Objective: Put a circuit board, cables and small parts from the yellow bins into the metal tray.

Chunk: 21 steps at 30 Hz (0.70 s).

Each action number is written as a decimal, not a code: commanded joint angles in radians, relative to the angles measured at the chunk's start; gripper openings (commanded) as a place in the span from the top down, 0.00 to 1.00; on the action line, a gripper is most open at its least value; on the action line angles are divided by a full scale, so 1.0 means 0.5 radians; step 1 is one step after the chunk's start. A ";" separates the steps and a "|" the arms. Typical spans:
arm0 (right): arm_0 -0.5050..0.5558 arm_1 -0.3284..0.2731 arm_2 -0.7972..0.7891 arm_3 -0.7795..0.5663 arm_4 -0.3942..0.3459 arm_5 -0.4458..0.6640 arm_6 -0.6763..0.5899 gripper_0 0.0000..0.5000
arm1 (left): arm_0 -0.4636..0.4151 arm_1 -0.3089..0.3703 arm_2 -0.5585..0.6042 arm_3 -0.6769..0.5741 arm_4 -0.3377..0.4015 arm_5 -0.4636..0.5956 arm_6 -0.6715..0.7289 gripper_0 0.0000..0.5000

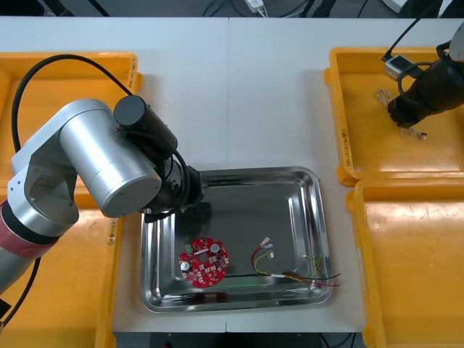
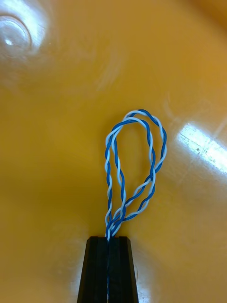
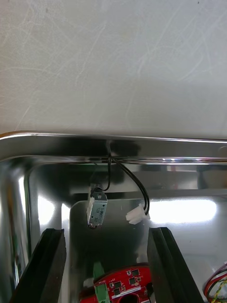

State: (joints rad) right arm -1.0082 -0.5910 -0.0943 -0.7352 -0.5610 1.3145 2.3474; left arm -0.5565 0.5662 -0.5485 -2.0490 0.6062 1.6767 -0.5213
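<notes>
The metal tray lies at the table's centre and holds a round red circuit board and a red and yellow cable. My left gripper hangs open over the tray's far-left corner. Past its fingertips a small metal part on a black cable with a white plug lies against the tray wall. The circuit board sits toward the tray's near side. My right gripper is in the far right yellow bin, shut on a twisted blue and white cable that loops out ahead of its tips.
Parts of the twisted cable lie in the far right bin beside my right gripper. A second yellow bin sits in front of it, and two more stand on the left, partly under my left arm.
</notes>
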 commanded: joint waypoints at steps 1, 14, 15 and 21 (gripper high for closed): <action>-0.008 -0.011 0.017 -0.245 0.011 0.169 0.036 1.00 | -0.068 0.058 -0.010 -0.099 0.045 -0.003 0.159 0.00; -0.008 -0.082 -0.195 -0.877 0.094 0.841 0.014 1.00 | -0.360 0.282 0.201 -0.099 0.454 0.153 0.055 0.00; -0.008 -0.082 -0.198 -0.910 0.100 0.878 0.011 1.00 | -0.369 0.303 0.213 -0.096 0.475 0.156 0.024 0.00; -0.005 -0.082 -0.216 -1.110 0.109 1.095 0.008 1.00 | -0.436 0.451 0.348 -0.004 0.693 0.178 -0.206 0.00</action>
State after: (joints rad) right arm -1.0056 -0.5932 -0.1740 -1.2219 -0.5122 1.8246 2.3473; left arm -0.7164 0.7253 -0.4390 -2.0602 0.8960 1.7581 -0.5145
